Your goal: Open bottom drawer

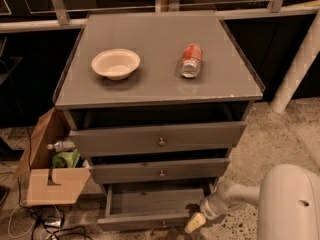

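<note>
Speckled floor (280, 134); bottom drawer (150, 202) open, hand (195, 223) at its right front corner; grip unclear.

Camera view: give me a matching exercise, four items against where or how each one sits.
Items:
1. bottom drawer
2. bowl
3. can
4. gripper

Places or states:
A. lying on its side, right part of the cabinet top
B. pulled out, grey inside showing
C. low down, by the bottom drawer's right front corner
D. upright, left part of the cabinet top

Pairs: 1-B, 2-D, 3-A, 4-C
</note>
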Robot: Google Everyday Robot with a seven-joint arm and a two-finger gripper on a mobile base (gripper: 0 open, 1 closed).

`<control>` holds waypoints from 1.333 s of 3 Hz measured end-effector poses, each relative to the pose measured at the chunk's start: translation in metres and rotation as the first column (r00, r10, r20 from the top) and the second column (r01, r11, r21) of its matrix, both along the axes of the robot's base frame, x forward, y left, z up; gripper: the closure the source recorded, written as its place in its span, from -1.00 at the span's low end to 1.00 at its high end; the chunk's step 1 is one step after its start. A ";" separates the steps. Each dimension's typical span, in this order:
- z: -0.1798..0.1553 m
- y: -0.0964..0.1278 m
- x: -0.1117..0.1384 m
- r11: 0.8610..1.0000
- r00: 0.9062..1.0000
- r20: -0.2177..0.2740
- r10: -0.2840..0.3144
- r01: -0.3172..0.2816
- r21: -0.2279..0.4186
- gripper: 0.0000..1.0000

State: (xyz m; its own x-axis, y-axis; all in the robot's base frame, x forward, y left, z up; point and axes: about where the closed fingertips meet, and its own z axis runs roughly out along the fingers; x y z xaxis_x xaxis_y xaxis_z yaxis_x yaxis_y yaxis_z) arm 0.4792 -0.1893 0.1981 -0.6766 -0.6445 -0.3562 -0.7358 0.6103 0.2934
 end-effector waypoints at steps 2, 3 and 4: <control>-0.024 -0.009 -0.025 1.000 0.998 -0.057 -0.022 0.021 -0.019 -1.00; -0.024 -0.009 -0.025 1.000 0.998 -0.058 -0.022 0.021 -0.019 -1.00; -0.018 -0.022 -0.049 0.997 0.994 -0.084 -0.070 0.068 -0.025 -1.00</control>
State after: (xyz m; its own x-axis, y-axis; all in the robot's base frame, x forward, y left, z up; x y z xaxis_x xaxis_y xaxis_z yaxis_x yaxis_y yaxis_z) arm 0.4306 -0.2110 0.1805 -0.7467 -0.6027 -0.2815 -0.6650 0.6655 0.3389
